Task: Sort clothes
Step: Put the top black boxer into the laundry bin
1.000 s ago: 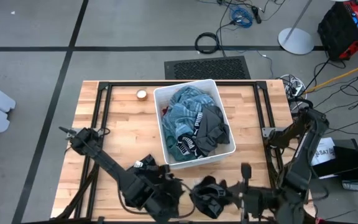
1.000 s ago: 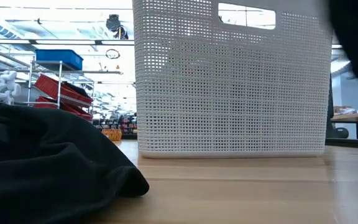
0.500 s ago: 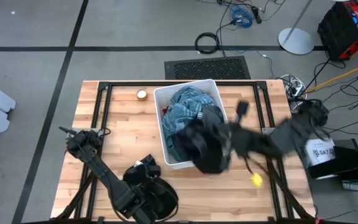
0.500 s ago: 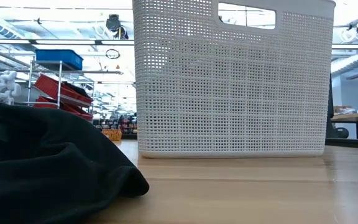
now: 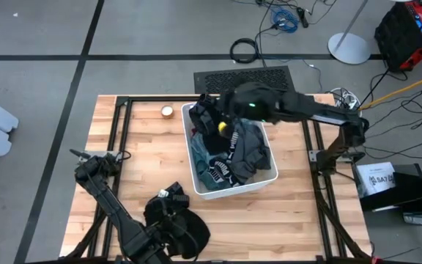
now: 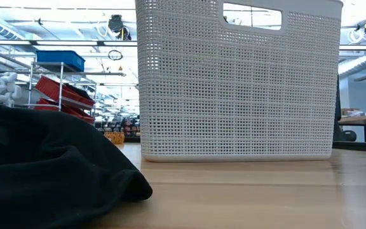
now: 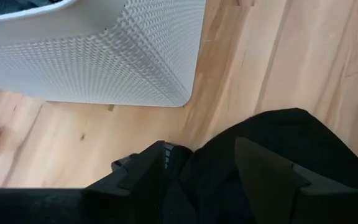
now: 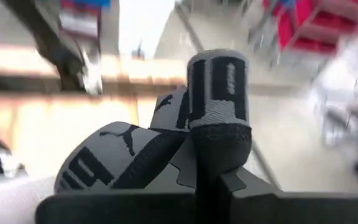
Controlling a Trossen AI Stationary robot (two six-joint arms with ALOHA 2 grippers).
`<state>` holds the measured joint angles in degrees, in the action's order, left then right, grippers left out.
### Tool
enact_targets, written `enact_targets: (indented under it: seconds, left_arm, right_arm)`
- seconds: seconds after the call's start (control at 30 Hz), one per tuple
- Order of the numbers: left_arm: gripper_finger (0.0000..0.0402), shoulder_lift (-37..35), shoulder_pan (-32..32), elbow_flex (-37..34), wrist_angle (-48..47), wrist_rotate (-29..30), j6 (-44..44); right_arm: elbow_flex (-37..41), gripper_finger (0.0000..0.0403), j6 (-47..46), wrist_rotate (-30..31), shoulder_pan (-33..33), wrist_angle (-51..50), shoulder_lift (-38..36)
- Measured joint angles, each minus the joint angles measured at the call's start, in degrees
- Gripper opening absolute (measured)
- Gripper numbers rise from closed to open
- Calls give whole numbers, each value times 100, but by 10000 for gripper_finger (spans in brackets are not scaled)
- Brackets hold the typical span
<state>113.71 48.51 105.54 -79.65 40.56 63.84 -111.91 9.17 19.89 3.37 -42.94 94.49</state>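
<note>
The white plastic bin (image 5: 267,155), holding clothes (image 5: 234,158), fills the table's middle, and the right arm (image 5: 313,111) stretches across its far end. A black garment (image 5: 178,227) blocks the near edge under the left gripper (image 7: 219,171). Bare wood (image 5: 141,158) lies open on either side of the bin.

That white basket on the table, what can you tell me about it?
The white basket is a rectangular plastic bin with perforated mesh walls and a cut-out handle slot near the rim, seen in the low view. It stands upright on the wooden table, near its middle, holding clothes that lie below its rim. The right gripper hovers over its far end.
</note>
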Motion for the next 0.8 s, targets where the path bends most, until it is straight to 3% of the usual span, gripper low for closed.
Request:
enact_targets:
  seconds: [0.17, 0.53, 0.63, 0.8]
  left_arm:
    - [202, 0, 94, 0, -44, 1, 72]
    - [202, 0, 129, 0, -147, 2, 187]
    - [202, 0, 54, 0, -149, 2, 185]
    - [202, 0, -90, 0, -146, 2, 142]
  right_arm:
    - [1010, 0, -357, -691, 628, 26, 187]
    - [4012, 0, -879, -1080, 984, 2647, 187]
    - [4417, 0, -893, -1081, 969, 2978, 177]
    - [4554, 0, -905, -1049, 973, 2551, 161]
